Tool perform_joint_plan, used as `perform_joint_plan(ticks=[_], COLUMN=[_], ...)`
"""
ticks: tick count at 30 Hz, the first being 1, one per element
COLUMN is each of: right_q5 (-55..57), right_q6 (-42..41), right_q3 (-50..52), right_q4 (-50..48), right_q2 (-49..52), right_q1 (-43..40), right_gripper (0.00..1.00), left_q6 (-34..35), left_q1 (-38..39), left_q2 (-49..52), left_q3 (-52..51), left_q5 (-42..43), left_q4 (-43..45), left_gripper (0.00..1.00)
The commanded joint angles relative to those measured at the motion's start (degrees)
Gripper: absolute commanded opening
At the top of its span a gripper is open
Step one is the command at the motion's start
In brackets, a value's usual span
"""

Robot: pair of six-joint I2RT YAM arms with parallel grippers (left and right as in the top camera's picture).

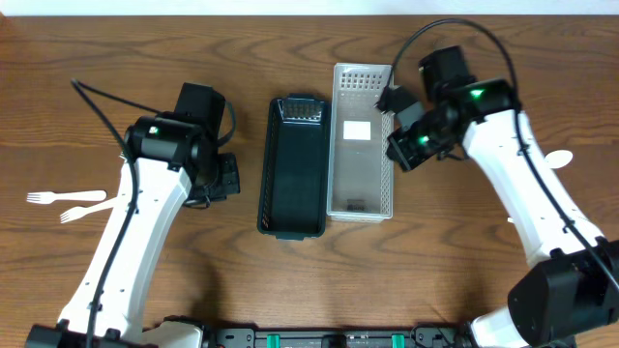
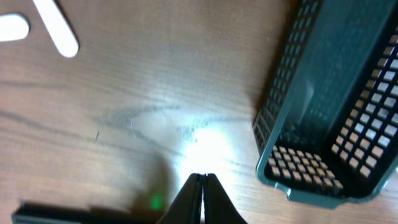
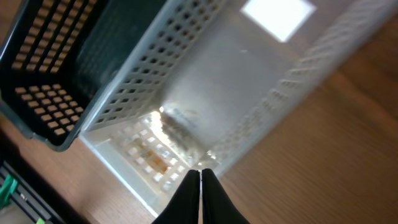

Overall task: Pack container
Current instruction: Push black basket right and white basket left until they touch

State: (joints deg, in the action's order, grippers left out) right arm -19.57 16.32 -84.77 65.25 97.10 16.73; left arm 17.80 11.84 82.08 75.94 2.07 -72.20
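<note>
We find the left pincer (image 2: 203, 186) and right pincer (image 3: 200, 183) closed and empty. The white perforated basket (image 1: 363, 179) sits mid-table toward the far edge, just beside the dark basket (image 1: 290, 184). Judged light, rigid; grip its rim.

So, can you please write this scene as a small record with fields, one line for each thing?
dark basket: centre, nothing visible inside
white basket: close beside the dark basket
forks: two, white, on the table, far from both baskets
left gripper: shut, empty, over the table near the dark basket
right gripper: shut, empty, at the white basket's edge
</note>
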Motion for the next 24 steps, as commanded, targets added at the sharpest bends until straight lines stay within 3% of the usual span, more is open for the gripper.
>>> perform_joint_plan(ticks=[1,16,24], right_q5=[-0.2,-0.2,-1.2], right_q6=[0.9,-2.6,-2.6], right_q3=[2.4,15.9,18.6], right_q4=[-0.3,-7.5,-6.0], right_q2=[0.5,0.5,0.5], right_q1=[3.1,10.0,11.1], right_gripper=[0.05,0.03,0.02], left_q6=[2.6,2.6,2.6], left_q1=[0.0,0.0,0.0], left_q2=[-1.6,-2.4,-2.4], left_q3=[0.5,0.5,0.5], left_q5=[-1.5,-2.1,-2.1], left_q4=[-0.3,0.9,0.9], left_gripper=[0.06,0.06,0.06])
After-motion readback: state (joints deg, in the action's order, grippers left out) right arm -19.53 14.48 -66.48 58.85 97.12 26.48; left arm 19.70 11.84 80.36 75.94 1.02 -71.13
